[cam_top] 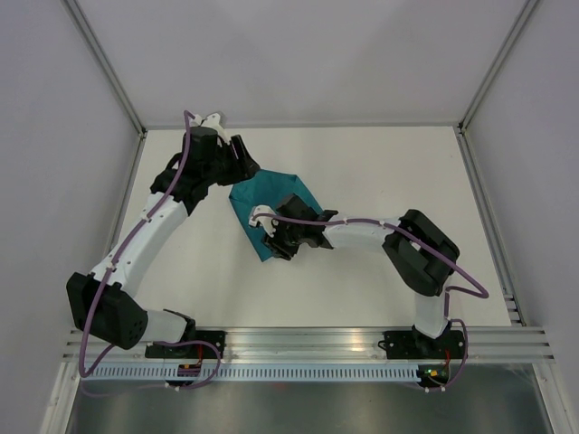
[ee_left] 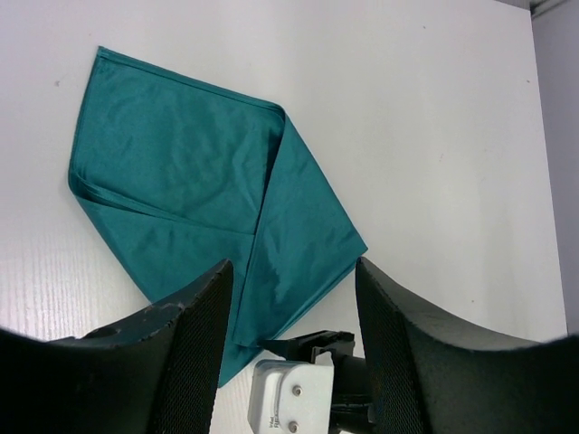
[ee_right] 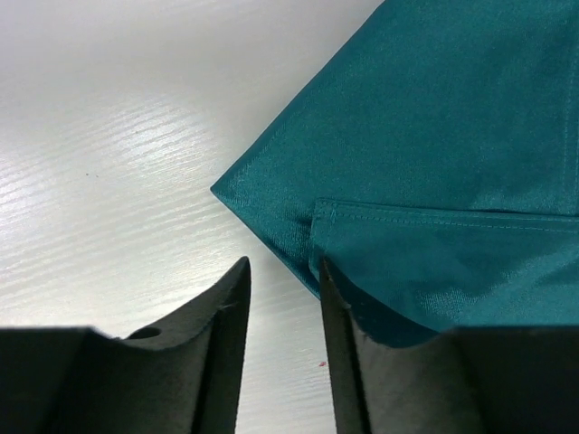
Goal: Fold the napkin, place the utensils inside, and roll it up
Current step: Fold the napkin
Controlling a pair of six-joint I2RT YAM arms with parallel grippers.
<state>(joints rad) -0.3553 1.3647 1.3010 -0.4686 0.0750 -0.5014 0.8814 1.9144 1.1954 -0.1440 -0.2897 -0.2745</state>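
Your right end effector (ee_right: 282,271), barely parted and empty, meets the teal napkin (ee_right: 452,117) mid-frame overhead on the desk (ee_right: 136,136); slip one jaw under its hemmed corner flap before closing. Left end effector (ee_left: 294,267) hovers wide open.

The left arm (cam_top: 136,237) rises from its base at 7 o'clock, bends at a low elbow, then reaches toward 1 o'clock. Its wrist turns the left end effector (cam_top: 245,166) toward 4 o'clock, and the left wrist view shows its fingers (ee_left: 194,330) spread wide. The right arm (cam_top: 362,231) climbs from its base at 5 o'clock, folds at the elbow and stretches toward 9 o'clock. The right end effector (cam_top: 271,246) points down and left, its fingers (ee_right: 224,316) a narrow gap apart.
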